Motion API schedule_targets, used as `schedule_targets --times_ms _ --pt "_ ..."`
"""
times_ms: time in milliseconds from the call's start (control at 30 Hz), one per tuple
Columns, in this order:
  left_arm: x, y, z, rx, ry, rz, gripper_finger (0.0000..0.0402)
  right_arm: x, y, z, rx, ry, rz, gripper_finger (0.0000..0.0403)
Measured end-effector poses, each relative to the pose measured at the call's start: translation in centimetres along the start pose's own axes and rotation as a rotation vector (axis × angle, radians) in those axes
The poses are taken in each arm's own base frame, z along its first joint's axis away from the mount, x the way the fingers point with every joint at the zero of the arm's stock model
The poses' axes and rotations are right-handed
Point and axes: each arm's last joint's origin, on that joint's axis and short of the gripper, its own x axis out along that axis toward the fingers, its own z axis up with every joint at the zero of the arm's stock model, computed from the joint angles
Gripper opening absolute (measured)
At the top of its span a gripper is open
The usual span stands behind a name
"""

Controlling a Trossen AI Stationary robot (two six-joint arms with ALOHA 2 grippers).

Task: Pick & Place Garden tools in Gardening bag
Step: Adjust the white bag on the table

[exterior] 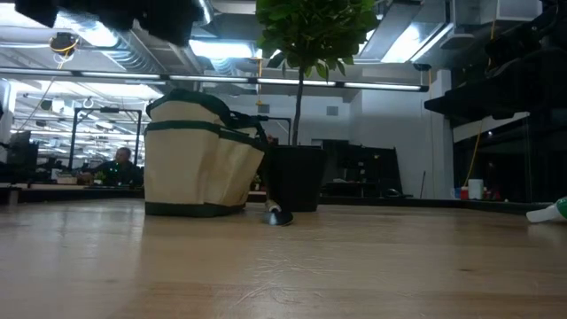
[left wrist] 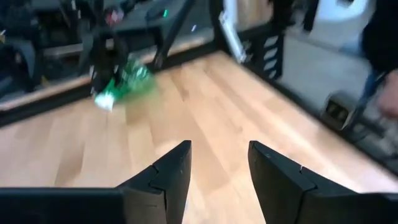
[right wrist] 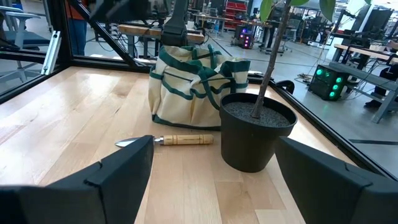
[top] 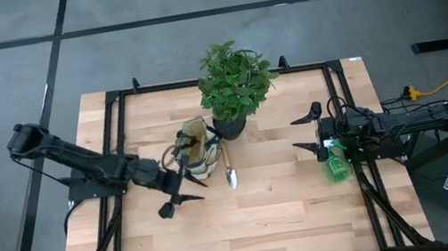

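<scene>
Still unpacked: trowel (top: 231, 172) beside bag (top: 195, 144), bottle (top: 336, 164) by right gripper (top: 306, 131), fingers spread, empty; left gripper (top: 178, 189) released, empty near bag.

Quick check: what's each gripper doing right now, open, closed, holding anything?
Left gripper: open, empty, beside the gardening bag.
Right gripper: open, empty, near the green spray bottle at the table's right edge.

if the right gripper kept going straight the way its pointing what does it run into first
Most likely the black plant pot, which sits between the open fingers of the right gripper in its wrist view. The wooden-handled trowel lies just beside that line, and the gardening bag stands behind it. Depth is hard to judge.
</scene>
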Motion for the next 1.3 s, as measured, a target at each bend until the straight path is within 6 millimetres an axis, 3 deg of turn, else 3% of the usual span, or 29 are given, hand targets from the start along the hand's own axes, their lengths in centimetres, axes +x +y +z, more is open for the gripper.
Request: schedule_targets --times_ms 367,600,833,1033,1300 --pt "3.5 -1.1 -4.3 0.017 0.254 0.125 0.0143 0.0 0.0 0.0 0.0 0.0 0.0 0.0341" --pt "3.4 -0.3 -5.8 0.072 0.404 0.296 0.0143 0.0 0.0 0.0 0.0 0.0 0.0 0.0341" --pt "2.7 2.3 -7.3 0.04 0.552 0.377 0.0143 0.0 0.0 0.0 0.0 0.0 0.0 0.0341" --pt "1.6 4.4 -7.5 -0.021 0.592 0.407 0.0143 0.0 0.0 0.0 0.0 0.0 -0.001 0.0341" --pt "-0.3 5.0 -4.9 -0.218 0.409 0.374 0.0143 0.0 0.0 0.0 0.0 0.0 0.0 0.0341"
